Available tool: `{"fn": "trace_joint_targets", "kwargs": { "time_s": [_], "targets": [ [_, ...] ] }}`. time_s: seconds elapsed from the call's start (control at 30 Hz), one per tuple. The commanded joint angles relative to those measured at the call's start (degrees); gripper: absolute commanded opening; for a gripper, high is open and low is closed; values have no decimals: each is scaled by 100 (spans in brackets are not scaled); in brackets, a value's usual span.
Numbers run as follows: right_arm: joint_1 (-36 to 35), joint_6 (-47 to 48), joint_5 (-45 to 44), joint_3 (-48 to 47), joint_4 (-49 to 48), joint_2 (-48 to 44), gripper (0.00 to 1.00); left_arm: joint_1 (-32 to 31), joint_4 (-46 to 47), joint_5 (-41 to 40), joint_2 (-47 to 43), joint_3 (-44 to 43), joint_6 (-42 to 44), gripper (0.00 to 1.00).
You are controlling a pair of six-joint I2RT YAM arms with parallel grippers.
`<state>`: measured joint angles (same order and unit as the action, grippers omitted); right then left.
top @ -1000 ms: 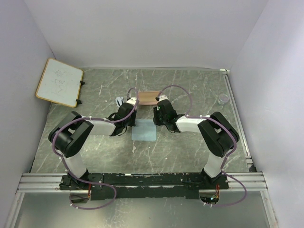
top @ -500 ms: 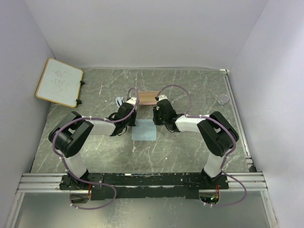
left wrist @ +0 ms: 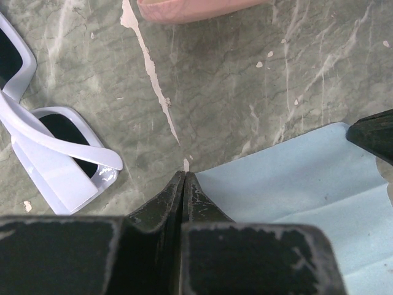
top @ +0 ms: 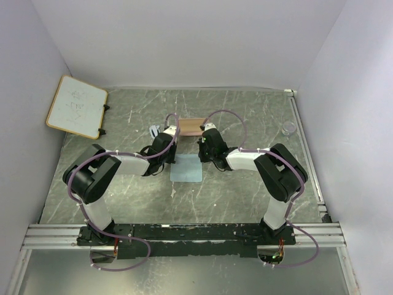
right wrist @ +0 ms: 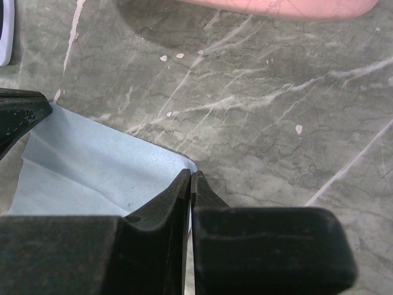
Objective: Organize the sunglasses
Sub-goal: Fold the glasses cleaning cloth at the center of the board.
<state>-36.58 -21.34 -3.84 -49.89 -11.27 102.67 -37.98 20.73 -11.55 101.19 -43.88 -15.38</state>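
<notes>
The sunglasses [top: 155, 130], white-framed with dark lenses, lie folded on the table left of my left gripper; they also show in the left wrist view [left wrist: 55, 153]. The pink case [top: 191, 126] [left wrist: 190, 7] [right wrist: 282, 7] lies just beyond both grippers. A pale blue cloth [top: 186, 169] lies flat between the arms. My left gripper [left wrist: 184, 174] is shut at the cloth's [left wrist: 295, 178] far left corner. My right gripper [right wrist: 191, 174] is shut on the cloth's [right wrist: 92, 166] far right corner, with a pale strip showing between its jaws.
A small whiteboard [top: 77, 106] leans at the far left of the marble table. A small clear cup [top: 288, 128] stands at the far right by the wall. White walls close in the back and both sides.
</notes>
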Motion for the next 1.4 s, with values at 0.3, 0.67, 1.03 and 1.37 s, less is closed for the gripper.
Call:
{"fn": "trace_joint_targets", "kwargs": {
  "time_s": [0.3, 0.67, 1.03, 1.37],
  "targets": [
    [-36, 44, -246, 49, -185, -154, 0, -34, -77, 135, -39, -173, 9, 7],
    [-60, 29, -302, 200, -218, -472, 0, -111, -229, -69, -468, -138, 22, 7],
    [-147, -16, -293, 417, -83, -876, 0, -256, -413, -199, -787, -38, -6, 7],
    [-201, -62, -325, 682, -57, -1074, 0, -320, -441, -308, -956, 231, -88, 7]
  ]
}}
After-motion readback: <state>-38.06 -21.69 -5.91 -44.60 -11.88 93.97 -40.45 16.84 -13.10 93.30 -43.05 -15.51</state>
